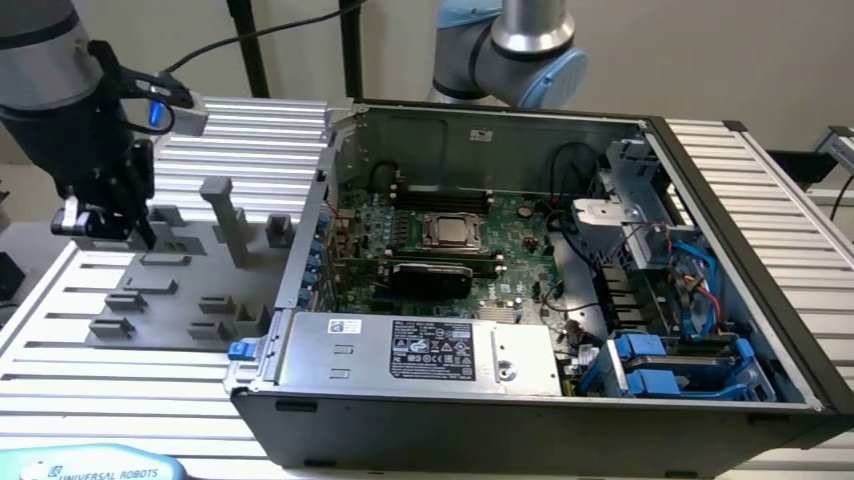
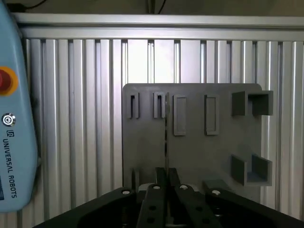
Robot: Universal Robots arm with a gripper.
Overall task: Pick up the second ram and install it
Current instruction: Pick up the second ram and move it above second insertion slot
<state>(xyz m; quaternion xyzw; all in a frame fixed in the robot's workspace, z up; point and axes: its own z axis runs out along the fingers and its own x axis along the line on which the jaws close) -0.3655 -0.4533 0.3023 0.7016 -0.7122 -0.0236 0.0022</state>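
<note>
Down in the exterior view's left corner, the pale blue teach pendant lies on the slatted aluminium table. Above it the arm stands over the gray fixture plate, with the gripper low over the plate's leftmost blocks. From the wrist view, the fingers sit close together, pinching a thin strip seen edge-on that looks to be the second ram. The strip runs straight out from the fingertips across the plate's face, in line with one of the narrow slots. I can't tell whether its far end touches the plate. Moving right, the open computer case lies just beside the plate with its motherboard facing up. The processor socket is near the middle of the board. A silver power supply runs along the near wall, and blue drive brackets sit at the case's right end.
</note>
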